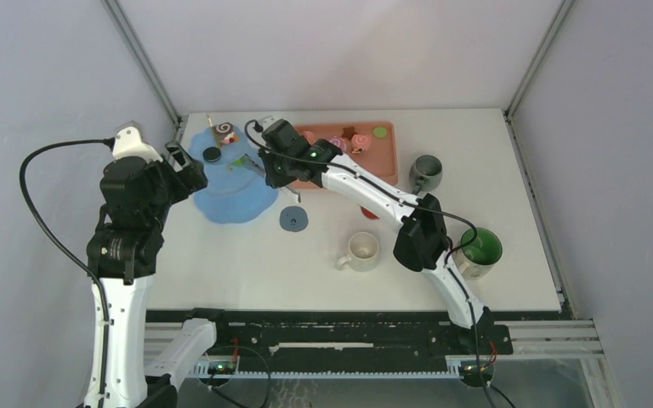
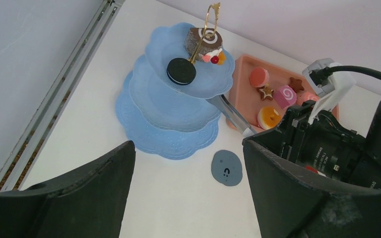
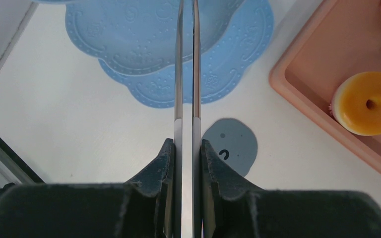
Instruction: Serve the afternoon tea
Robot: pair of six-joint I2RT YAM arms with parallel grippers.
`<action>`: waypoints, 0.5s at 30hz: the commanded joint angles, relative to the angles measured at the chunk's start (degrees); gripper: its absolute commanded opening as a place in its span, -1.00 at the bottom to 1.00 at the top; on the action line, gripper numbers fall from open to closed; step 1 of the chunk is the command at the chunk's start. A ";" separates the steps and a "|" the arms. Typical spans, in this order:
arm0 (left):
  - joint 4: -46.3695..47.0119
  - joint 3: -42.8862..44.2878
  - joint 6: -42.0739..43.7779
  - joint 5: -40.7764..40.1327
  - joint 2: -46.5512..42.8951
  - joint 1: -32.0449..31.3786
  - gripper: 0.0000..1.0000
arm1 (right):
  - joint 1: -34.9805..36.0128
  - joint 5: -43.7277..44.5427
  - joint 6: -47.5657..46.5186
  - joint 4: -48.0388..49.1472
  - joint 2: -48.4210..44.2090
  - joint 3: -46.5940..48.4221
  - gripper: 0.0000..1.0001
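The right gripper [image 3: 187, 148] is clenched on the thin metal tongs [image 3: 187, 74]. Both blades are pressed nearly together between the fingers and are pointed toward the blue tiered tower [image 3: 129, 39]. The tong tips are cut off by the edge of the wrist view, so contact with the tower cannot be confirmed. The left gripper [image 2: 188, 191] is released, with its jaws set wide apart and nothing between them. It is positioned just beside the tower, on its left.

On the top tier, 1 black sandwich cookie [image 2: 181, 71] and 1 chocolate swirl roll [image 2: 206, 44] are placed beside the gold handle [image 2: 209, 20]. The salmon-pink tray [image 2: 277, 73] is located just right of the tower. An orange doughnut [image 2: 269, 117], a pink swirl roll [image 2: 285, 95], a star cookie [image 2: 265, 91] and a pink macaron [image 2: 259, 77] are contained in it. A grey-blue oval disc [image 2: 226, 167] is laid flat on the table [image 1: 221, 263] near the tower base. 3 mugs are set on the right half of the table, well apart from the tower: the cream mug [image 1: 363, 250], the grey mug [image 1: 426, 172] and the green mug [image 1: 480, 249]
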 commanded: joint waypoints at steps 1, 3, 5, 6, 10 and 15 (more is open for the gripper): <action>1.98 -0.43 1.05 -0.15 -0.42 0.50 0.69 | -0.76 -1.32 1.43 2.86 0.16 3.95 -0.94; 1.99 -0.50 1.05 -0.15 -0.32 0.53 0.69 | -0.95 -1.53 1.74 2.57 0.23 3.86 -0.69; 2.07 -0.42 0.91 -0.07 -0.31 0.54 0.69 | -0.99 -1.53 1.70 2.58 -0.05 3.51 -0.51; 2.07 -0.42 0.89 0.01 -0.23 0.52 0.69 | -0.99 -1.54 1.73 2.55 -0.28 3.35 -0.44; 2.24 -0.45 0.71 0.28 -0.24 0.55 0.69 | -0.99 -1.58 1.40 3.00 -1.75 2.18 -0.31; 2.25 -0.47 0.35 0.59 -0.30 0.57 0.69 | -0.61 -1.50 0.23 2.64 -3.59 1.33 -0.21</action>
